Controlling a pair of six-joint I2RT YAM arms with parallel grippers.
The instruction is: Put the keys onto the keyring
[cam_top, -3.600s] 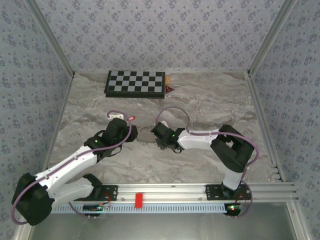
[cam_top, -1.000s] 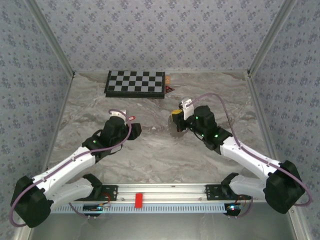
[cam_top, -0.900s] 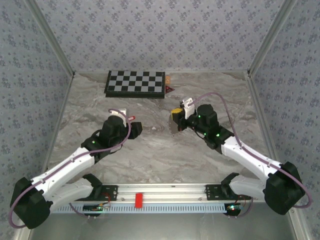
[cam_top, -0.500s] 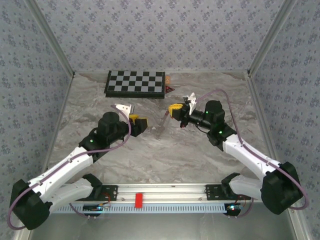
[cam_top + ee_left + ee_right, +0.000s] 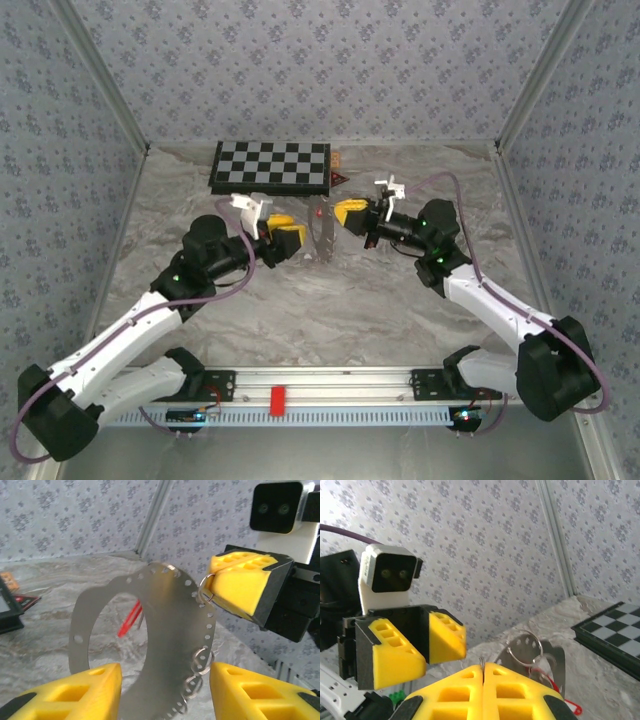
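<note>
Keyring [image 5: 322, 238] is up off the counter [image 5: 400, 310], dead centre of the overhead view, hanging edge-on between your two claws. Your left wrist camera gives it to you face-on: a flat silvery ring plate with a big hole in the middle, small holes punched round its rim, and little split rings [image 5: 199, 659] dangling off its right edge.

Your right claw [image 5: 341, 211] comes in from the upper right of that wrist view. Its yellow fingers are pressed fully together on one small wire ring at the plate's upper right rim, and that pinch is carrying the keyring.

Your left claw [image 5: 293, 234] sits just left of the plate overhead, jaws parted wider than the plate is thick. The wrist view has one yellow finger at lower left and one at lower right, with the bottom of the plate standing in the gap. Whether either finger touches the metal, you can't tell from here.

One key [image 5: 131, 622], a slim red sliver, peeks through the central hole from the far side of the plate. Overhead it's a red speck at the plate's top end. How it's attached is too small to make out.

At the back of the counter, upper middle of the overhead frame, the checkerboard [image 5: 270, 167] lies flat, well apart from the action.
</note>
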